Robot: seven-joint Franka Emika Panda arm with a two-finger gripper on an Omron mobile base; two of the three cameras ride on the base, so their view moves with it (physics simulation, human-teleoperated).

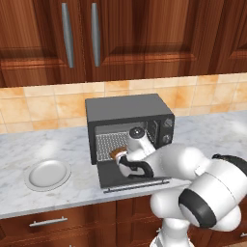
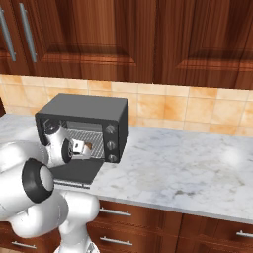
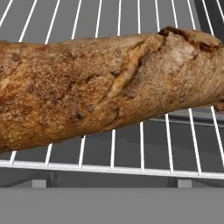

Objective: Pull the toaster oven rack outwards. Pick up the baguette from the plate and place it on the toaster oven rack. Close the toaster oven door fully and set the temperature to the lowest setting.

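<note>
**Inspector:** Reporting from the oven mouth. State the position of your claw.

**Arm:** My gripper [image 1: 120, 155] hangs over the toaster oven door [image 1: 131, 177], which lies dropped flat toward me. The baguette [image 3: 105, 89] lies across the hand view, above the toaster oven rack [image 3: 140, 153]. My fingertips are hidden behind the bread. The left base view shows the loaf at my claw, so I read the claw as pinching it, though I cannot make out the pads themselves.

**Inspector:** Edges and room to move?

**Arm:** The rack's front rail [image 3: 109, 168] runs just below the loaf. My wrist is outside the toaster oven [image 2: 89, 116] cavity, at its mouth. The counter [image 2: 197, 158] right of the oven lies open. The plate [image 1: 47, 174] sits well apart, to the oven's left.

**Inspector:** Any markings or writing?

**Arm:** None legible. The knobs [image 2: 109, 137] are too small to read.

**Inspector:** What is cut off?

**Arm:** Both baguette ends run past the hand view's edges. Whether the loaf touches the wires, I cannot tell.
</note>
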